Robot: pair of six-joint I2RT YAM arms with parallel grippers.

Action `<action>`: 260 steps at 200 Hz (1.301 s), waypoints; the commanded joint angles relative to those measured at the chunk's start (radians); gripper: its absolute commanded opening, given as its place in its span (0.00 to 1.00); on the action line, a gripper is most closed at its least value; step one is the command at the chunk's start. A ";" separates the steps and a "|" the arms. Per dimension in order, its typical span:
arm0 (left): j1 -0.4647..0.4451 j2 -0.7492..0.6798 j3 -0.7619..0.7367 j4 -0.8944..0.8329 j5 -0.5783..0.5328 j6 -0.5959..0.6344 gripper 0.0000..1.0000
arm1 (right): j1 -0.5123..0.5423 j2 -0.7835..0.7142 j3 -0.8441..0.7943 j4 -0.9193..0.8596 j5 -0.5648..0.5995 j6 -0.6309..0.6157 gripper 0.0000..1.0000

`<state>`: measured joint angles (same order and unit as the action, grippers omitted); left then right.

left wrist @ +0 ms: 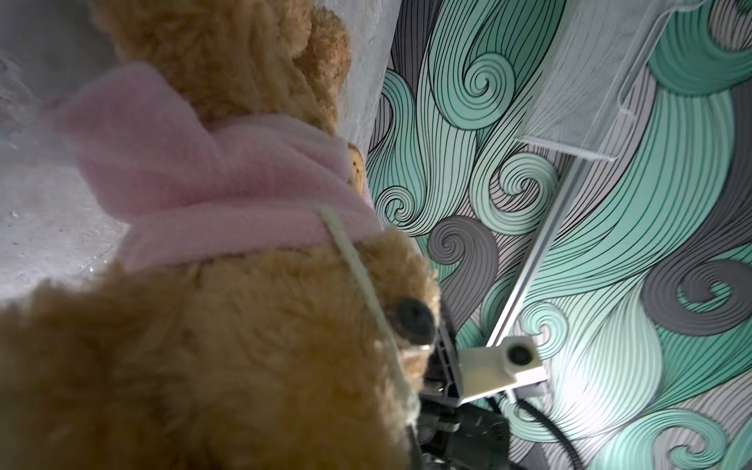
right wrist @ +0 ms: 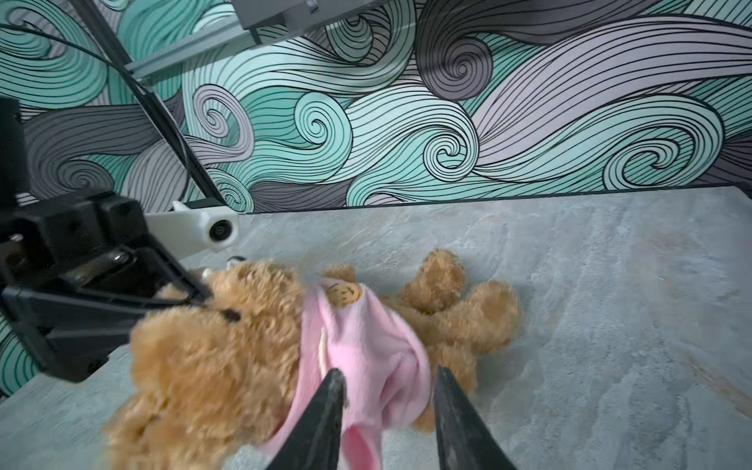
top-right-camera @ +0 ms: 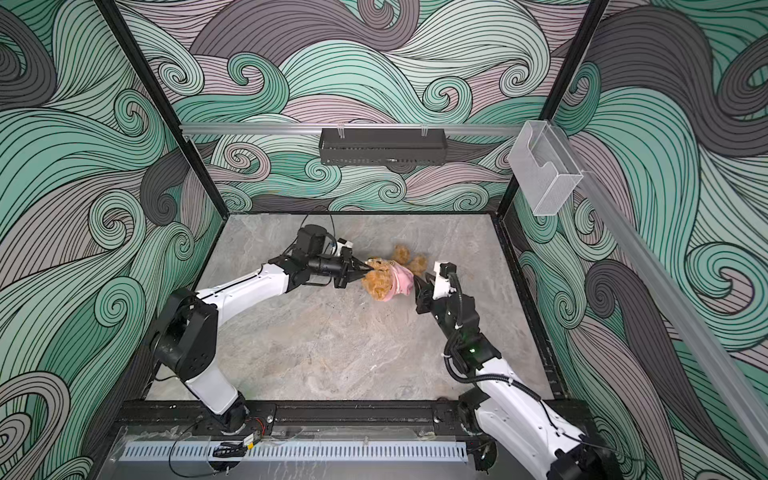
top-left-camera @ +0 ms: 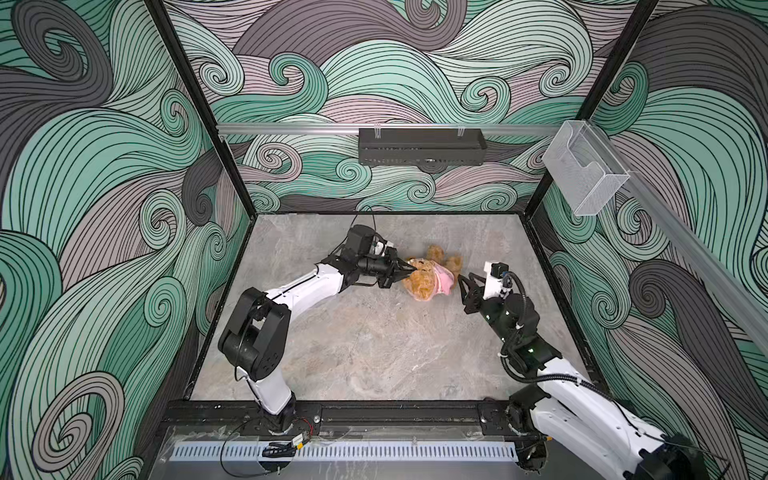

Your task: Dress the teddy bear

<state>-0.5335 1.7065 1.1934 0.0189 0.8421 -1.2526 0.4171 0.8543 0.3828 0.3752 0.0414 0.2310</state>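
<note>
Starting at the right gripper (right wrist: 388,372), its jaws are seen standing apart, with a fold of the pink garment (right wrist: 358,337) lying between the fingers (right wrist: 325,407) but not pinched. The left gripper (top-left-camera: 409,269) is clamped on the fur of the bear's head, close by the eye, as is shown in the right wrist view. The bear (top-left-camera: 419,284) is held up above the table (top-left-camera: 353,353), toward its far side and between the two grippers. Its head is turned to the left gripper and its legs are splayed away toward the far right. The long axis is thus run outward from the left gripper and across the front of the right one. The garment is bunched around the chest, and the legs are left bare. The right gripper is judged the nearer to the loose hem. A regrip there is probably called for, and a pull along the body toward the legs, while the head is anchored by the left gripper.
</note>
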 commanded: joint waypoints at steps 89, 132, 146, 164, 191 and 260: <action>0.073 0.032 -0.232 0.168 -0.085 0.279 0.67 | -0.042 0.630 0.110 0.085 -0.232 0.170 0.23; 0.046 0.073 -0.271 0.338 -0.077 0.186 0.79 | -0.007 0.630 0.079 0.097 -0.212 0.183 0.22; 0.039 0.076 -0.277 0.383 -0.080 0.174 0.83 | -0.005 0.635 0.080 0.097 -0.216 0.182 0.22; 0.035 0.077 -0.275 0.379 -0.089 0.195 0.93 | -0.004 0.640 0.084 0.097 -0.217 0.183 0.22; 0.014 0.094 -0.188 0.188 -0.120 0.345 0.99 | -0.005 0.649 0.096 0.093 -0.217 0.179 0.22; 0.015 0.211 -0.006 0.001 -0.177 0.499 0.99 | -0.004 0.667 0.113 0.077 -0.215 0.155 0.20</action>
<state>-0.5213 1.8675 1.1404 0.0811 0.6678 -0.8131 0.4068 1.5131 0.4732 0.4522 -0.1654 0.4000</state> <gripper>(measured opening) 0.986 0.205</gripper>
